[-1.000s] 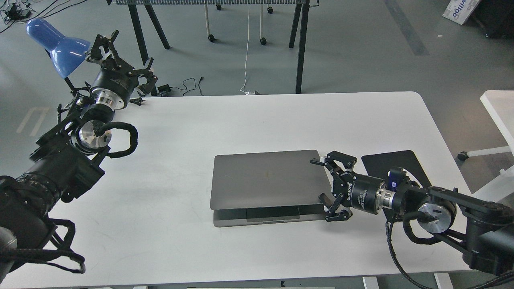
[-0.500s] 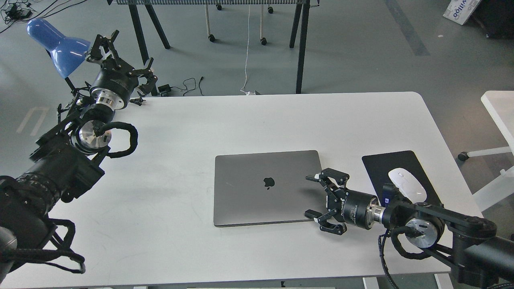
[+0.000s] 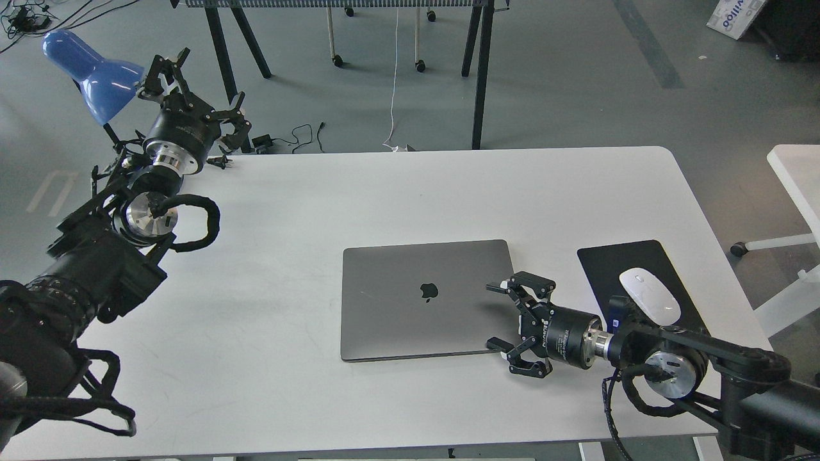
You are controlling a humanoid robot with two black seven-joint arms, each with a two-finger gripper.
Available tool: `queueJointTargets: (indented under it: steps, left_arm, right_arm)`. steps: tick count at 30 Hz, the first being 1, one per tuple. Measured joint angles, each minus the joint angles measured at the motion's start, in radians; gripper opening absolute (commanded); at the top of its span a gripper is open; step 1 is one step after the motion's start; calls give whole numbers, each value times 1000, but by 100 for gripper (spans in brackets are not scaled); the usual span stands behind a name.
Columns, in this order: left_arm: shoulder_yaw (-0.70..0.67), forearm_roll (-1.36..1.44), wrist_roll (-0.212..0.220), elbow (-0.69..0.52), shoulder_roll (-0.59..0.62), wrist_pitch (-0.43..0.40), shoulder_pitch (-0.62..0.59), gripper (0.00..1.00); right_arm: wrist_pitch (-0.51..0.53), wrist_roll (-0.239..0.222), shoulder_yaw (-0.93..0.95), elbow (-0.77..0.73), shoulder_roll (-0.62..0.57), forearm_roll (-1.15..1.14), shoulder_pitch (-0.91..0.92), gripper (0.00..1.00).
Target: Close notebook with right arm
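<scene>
The notebook point(image 3: 419, 301) is a space-grey laptop lying flat and shut in the middle of the white table point(image 3: 384, 192), its dark apple logo facing up. My right gripper point(image 3: 496, 317) comes in from the lower right and sits at the laptop's right edge, its fingers spread open and holding nothing, one finger over the lid's right rim. My left gripper point(image 3: 192, 83) is raised at the table's far left corner, fingers spread open and empty, far from the laptop.
A black mouse pad point(image 3: 608, 269) with a white mouse point(image 3: 649, 304) lies right of the laptop, just behind my right wrist. A blue desk lamp point(image 3: 93, 73) stands at the far left. Black table legs stand beyond the far edge.
The lid went from nearly shut to fully flat a second ago. My right gripper dropped lower and toward me, uncovering the white mouse; in the last half second it barely moved.
</scene>
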Motion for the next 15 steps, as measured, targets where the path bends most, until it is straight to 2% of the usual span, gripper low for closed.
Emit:
queueJointTargets:
  steps: [9, 15]
  left_arm:
    - [0, 0, 0, 0, 0, 0, 0, 100]
    - [0, 0, 1, 0, 1, 0, 0, 100]
  right_arm:
    - [11, 13, 370, 46, -56, 3, 2, 100]
    - [3, 4, 622, -51, -15, 4, 57, 100]
